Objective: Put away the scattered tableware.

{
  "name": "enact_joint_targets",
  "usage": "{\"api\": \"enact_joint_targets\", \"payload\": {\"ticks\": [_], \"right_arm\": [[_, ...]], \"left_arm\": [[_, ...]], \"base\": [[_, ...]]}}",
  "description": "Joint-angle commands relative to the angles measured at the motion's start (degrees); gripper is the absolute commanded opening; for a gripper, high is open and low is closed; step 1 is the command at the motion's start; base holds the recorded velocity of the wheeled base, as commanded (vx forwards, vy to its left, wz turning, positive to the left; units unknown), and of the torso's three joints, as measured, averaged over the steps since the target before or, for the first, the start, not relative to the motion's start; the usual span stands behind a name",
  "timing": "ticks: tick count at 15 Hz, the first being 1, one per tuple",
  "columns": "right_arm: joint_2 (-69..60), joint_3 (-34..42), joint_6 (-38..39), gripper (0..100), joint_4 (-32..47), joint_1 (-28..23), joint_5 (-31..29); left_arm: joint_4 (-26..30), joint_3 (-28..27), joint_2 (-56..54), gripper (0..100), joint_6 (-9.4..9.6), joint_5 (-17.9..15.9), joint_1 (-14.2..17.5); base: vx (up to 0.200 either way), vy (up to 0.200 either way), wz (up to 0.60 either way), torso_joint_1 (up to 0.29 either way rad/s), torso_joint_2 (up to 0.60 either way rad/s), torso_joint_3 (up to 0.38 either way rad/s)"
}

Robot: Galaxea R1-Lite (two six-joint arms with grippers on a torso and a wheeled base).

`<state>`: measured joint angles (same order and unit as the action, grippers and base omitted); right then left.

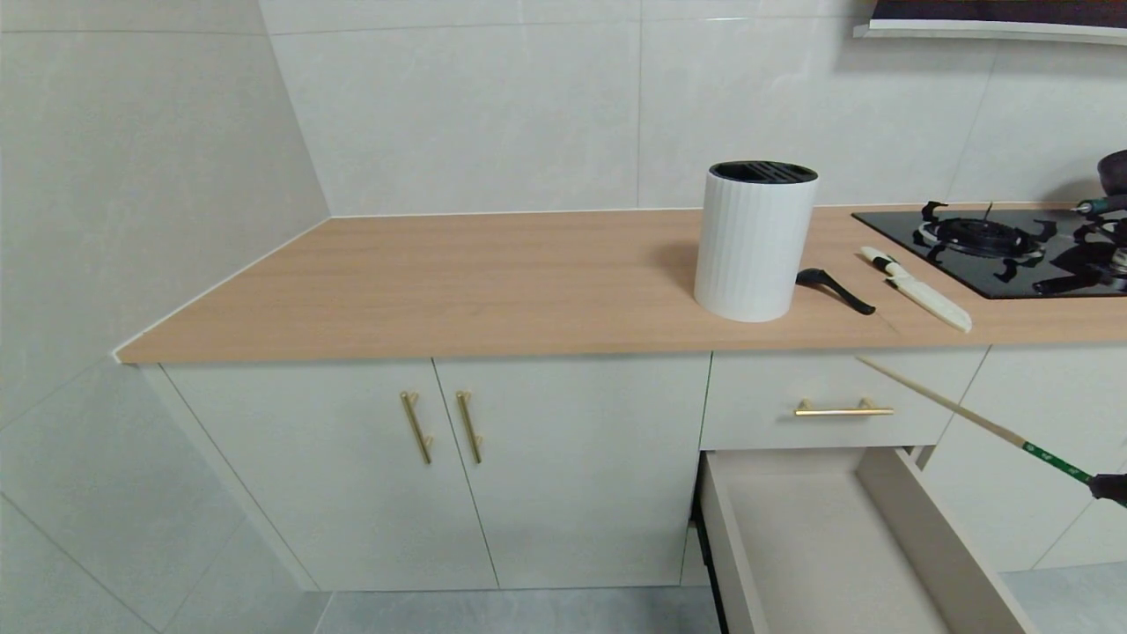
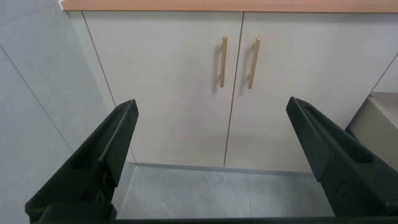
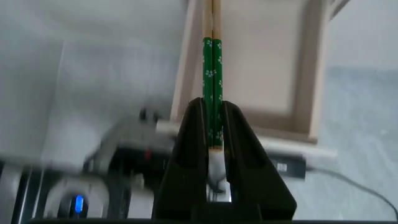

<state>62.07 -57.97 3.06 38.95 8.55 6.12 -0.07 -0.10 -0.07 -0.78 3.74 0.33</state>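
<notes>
A pair of wooden chopsticks with green patterned ends slants across the front of the cabinet, above the open drawer. My right gripper at the right edge is shut on their green ends; the right gripper and the drawer show in the right wrist view too. On the wooden counter lie a black spoon and a white knife, right of a white ribbed holder with a black slotted top. My left gripper hangs open, low in front of the cabinet doors.
A black gas hob with pan supports sits at the counter's right end. Two cabinet doors with gold handles are shut, and a shut drawer with a gold handle sits above the open one. The counter is bare wood to the left.
</notes>
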Motion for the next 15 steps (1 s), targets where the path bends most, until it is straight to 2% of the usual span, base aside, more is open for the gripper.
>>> {"api": "enact_joint_targets", "payload": {"ticks": [1, 9, 15], "right_arm": [[2.61, 0.22, 0.02, 0, 1.13, 3.06, -0.06], [24.76, 1.8, 1.16, 0, 2.01, 2.35, -0.06], [32.94, 3.12, 1.33, 0, -5.29, -0.2, -0.49]], "left_arm": [[-0.01, 0.01, 0.07, 100, -0.1, 0.04, 0.02], [-0.01, 0.01, 0.07, 100, -0.01, 0.04, 0.02], [-0.01, 0.01, 0.07, 100, -0.01, 0.04, 0.02]], "base": [[0.0, 0.0, 0.0, 0.0, 0.0, 0.0], [0.0, 0.0, 0.0, 0.0, 0.0, 0.0], [0.0, 0.0, 0.0, 0.0, 0.0, 0.0]]}}
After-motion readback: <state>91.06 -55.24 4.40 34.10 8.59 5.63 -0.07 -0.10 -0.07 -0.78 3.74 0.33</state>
